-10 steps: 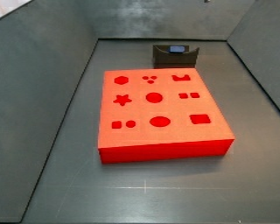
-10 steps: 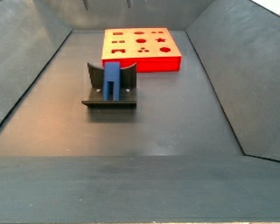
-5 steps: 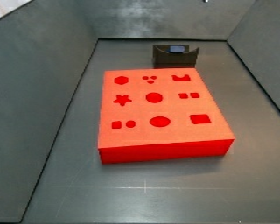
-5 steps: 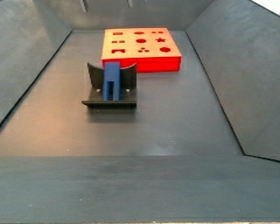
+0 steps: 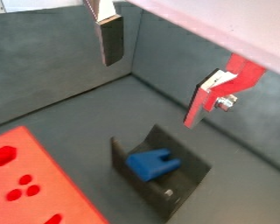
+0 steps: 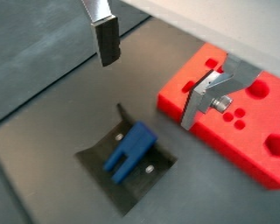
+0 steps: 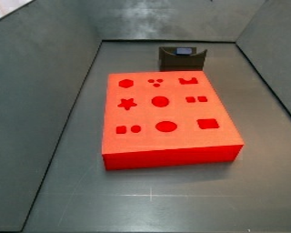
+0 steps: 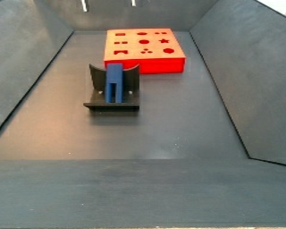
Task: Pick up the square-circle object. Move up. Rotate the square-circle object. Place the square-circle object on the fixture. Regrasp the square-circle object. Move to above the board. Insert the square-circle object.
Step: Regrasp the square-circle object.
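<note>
While the square-circle object [image 6: 130, 150] rests in the fixture [image 6: 130, 171] awaiting a regrasp, the hand [image 6: 160, 66] hangs above, fingers spread and empty.

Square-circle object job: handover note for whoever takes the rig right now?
Gripper: open, empty, well above the fixture; seen mostly in the wrist views, only fingertips in frame at the top edge of the side views.
Square-circle object: blue, resting in the fixture, not held.
Board: red, on the floor apart from the fixture, no piece in its holes.
Done: the object is placed on the fixture.
Left: regrasp, move above the board, insert.
</note>
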Robot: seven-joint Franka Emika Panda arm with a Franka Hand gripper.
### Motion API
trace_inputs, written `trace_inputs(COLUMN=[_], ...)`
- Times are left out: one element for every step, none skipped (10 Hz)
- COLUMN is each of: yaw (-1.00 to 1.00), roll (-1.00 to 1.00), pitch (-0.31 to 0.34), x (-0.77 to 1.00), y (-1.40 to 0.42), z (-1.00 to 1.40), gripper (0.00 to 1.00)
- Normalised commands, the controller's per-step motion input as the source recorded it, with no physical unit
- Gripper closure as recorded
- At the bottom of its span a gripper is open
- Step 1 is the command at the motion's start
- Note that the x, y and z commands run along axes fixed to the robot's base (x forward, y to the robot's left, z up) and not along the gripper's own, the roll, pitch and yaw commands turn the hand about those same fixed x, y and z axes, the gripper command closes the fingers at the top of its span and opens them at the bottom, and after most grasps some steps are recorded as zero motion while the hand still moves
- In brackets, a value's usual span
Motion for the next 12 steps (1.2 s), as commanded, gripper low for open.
trace_inputs(yaw=[0.05, 0.05, 0.06, 0.06, 0.07, 0.08, 0.09, 0.11, 0.13, 0.14, 0.15, 0.16], roll=[1.00, 1.00, 1.00, 1.00, 1.00, 1.00, 1.00, 1.00, 0.95, 0.82, 0.56, 0.38], pitch=[0.009, 0.013, 0.021, 0.033, 0.047, 0.062, 0.082, 0.109, 0.122, 0.119, 0.104, 0.088], x=[0.00, 0.01, 0.02, 0.04, 0.05, 0.07, 0.08, 0.08, 0.08, 0.09, 0.09, 0.09], y=[-0.02, -0.02, -0.02, -0.02, -0.03, -0.03, -0.03, -0.04, -0.04, -0.04, -0.04, -0.04], z=[0.00, 0.00, -0.01, 0.00, -0.01, -0.01, -0.01, -0.01, -0.01, -0.01, -0.01, -0.01], gripper=[0.00, 0.00, 0.00, 0.00, 0.00, 0.00, 0.00, 0.00, 0.00, 0.00, 0.00, 0.00])
